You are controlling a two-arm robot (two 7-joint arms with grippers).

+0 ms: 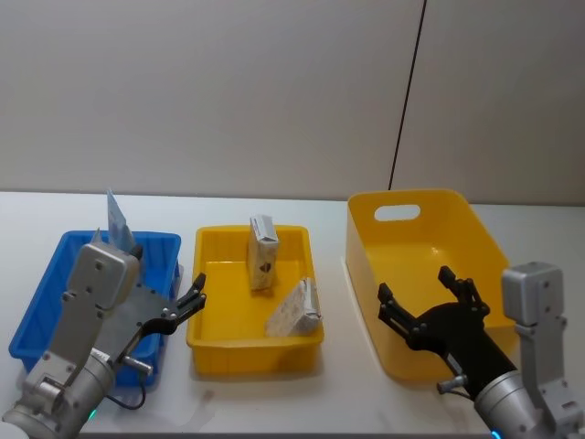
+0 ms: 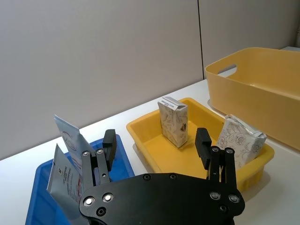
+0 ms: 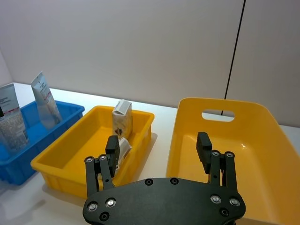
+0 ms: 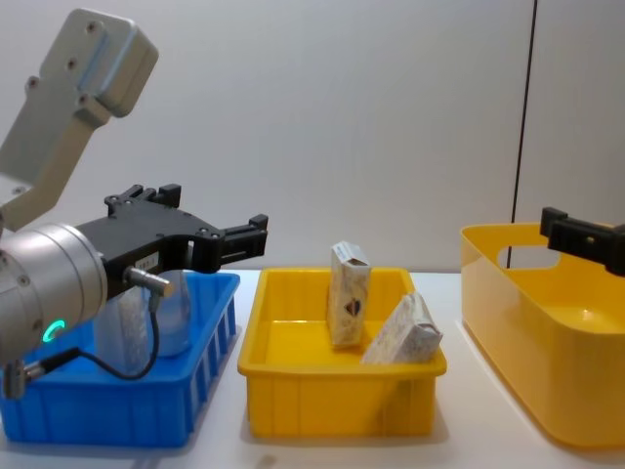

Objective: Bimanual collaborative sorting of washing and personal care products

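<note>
Nothing held: left gripper is opened above the blue plastic bin's rim, right gripper opened over the deep yellow tub. Two cream card cartons are stood in the shallow yellow tray; upright one is best gripped top-down.

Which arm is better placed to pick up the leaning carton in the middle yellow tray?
Probably the right. The leaning carton lies at the right end of the yellow tray, nearest the right gripper, jaws open, over the big yellow bin. The left gripper hovers at the blue bin.
</note>
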